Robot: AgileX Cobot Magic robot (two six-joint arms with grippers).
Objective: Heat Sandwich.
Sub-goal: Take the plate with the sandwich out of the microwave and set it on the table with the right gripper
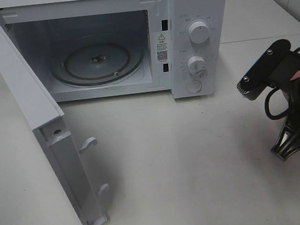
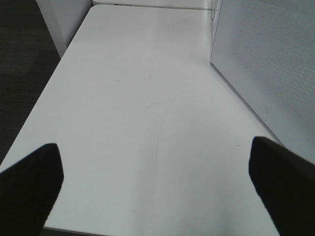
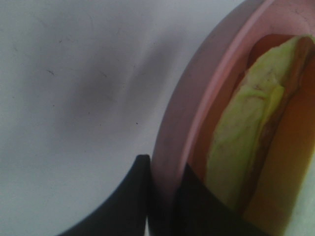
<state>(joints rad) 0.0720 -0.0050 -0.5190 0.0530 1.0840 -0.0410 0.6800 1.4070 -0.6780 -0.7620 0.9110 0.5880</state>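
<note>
In the right wrist view the sandwich [image 3: 246,137], pale bread with a yellowish-green layer and a tan crust, lies on a round pink plate [image 3: 197,98]. My right gripper [image 3: 165,196] is shut on the plate's rim, one finger outside it and one inside. In the high view the right arm [image 1: 290,104] stands at the right edge of the table; bits of the plate show behind the gripper, and the sandwich is hidden there. My left gripper [image 2: 152,147] hangs open over bare table, with nothing between its fingers, and does not show in the high view.
The white microwave [image 1: 193,12] stands at the back with its door [image 1: 27,103] swung wide open to the left and its glass turntable [image 1: 97,61] bare. Its perforated side [image 2: 266,64] is near my left gripper. The table's edge [image 2: 34,108] drops to dark floor.
</note>
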